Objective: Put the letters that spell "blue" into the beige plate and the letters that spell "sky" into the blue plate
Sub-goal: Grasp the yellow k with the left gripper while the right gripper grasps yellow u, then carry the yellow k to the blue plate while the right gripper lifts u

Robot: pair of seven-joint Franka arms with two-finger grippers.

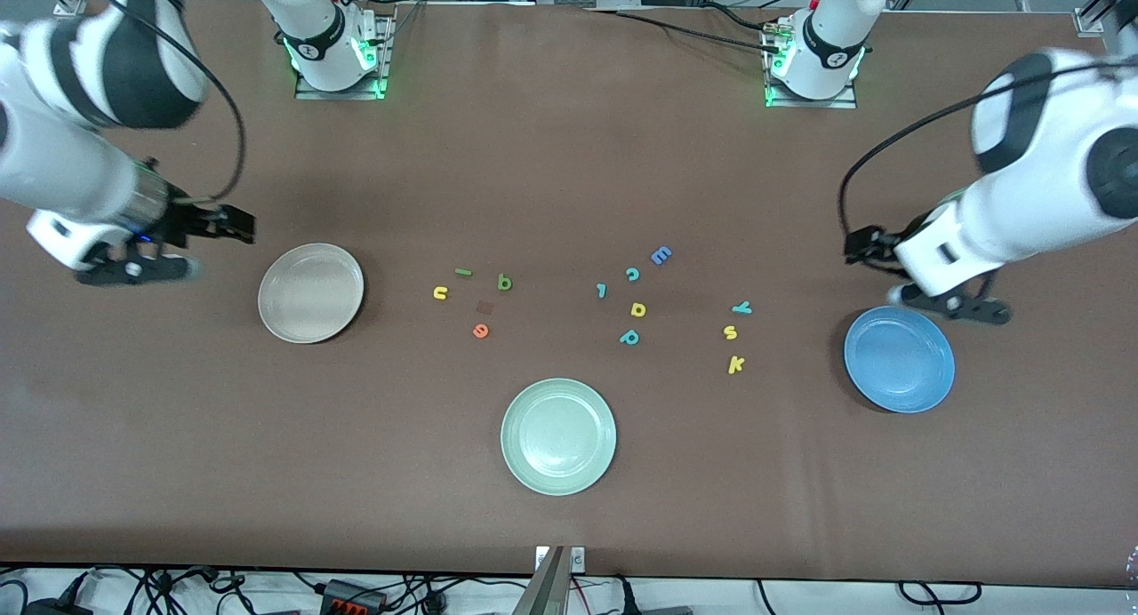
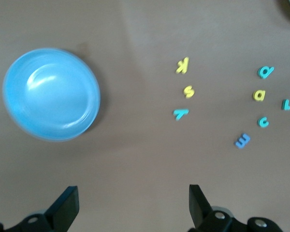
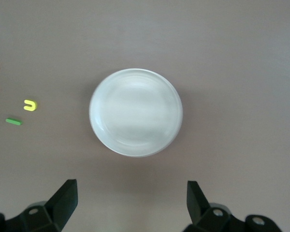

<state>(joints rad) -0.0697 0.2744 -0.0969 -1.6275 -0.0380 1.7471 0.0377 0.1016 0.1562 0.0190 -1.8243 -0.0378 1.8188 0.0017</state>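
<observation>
left claw [image 2: 133, 208]: up in the air over bare desk beside the blue plate, fingers spread wide, nothing between them
right claw [image 3: 130, 205]: up over bare desk beside the beige plate, toward the right arm's end — fingers wide apart, empty
beige plate [image 1: 310, 292]: empty, on the desk [image 1: 569, 153] toward the right arm's end
blue plate [image 1: 899, 358]: empty, toward the left arm's end
pale green plate [image 1: 558, 435]: empty, nearest the front camera, midway along the desk
"blue" letters: loose cluster between beige plate and desk middle — yellow u [image 1: 440, 292], thin green l [image 1: 463, 272], dark green b [image 1: 505, 283], orange e [image 1: 481, 331] nearest the camera of the four; all apart from one another
"sky" letters: short column near the blue plate — teal y [image 1: 741, 307], yellow s [image 1: 730, 332], yellow k [image 1: 735, 364], each one nearer the camera than the one before
other letters: blue capital e [image 1: 661, 255], teal c [image 1: 632, 274], small teal l-like piece [image 1: 602, 290], yellow a [image 1: 637, 309], teal p [image 1: 629, 337], grouped mid-desk
</observation>
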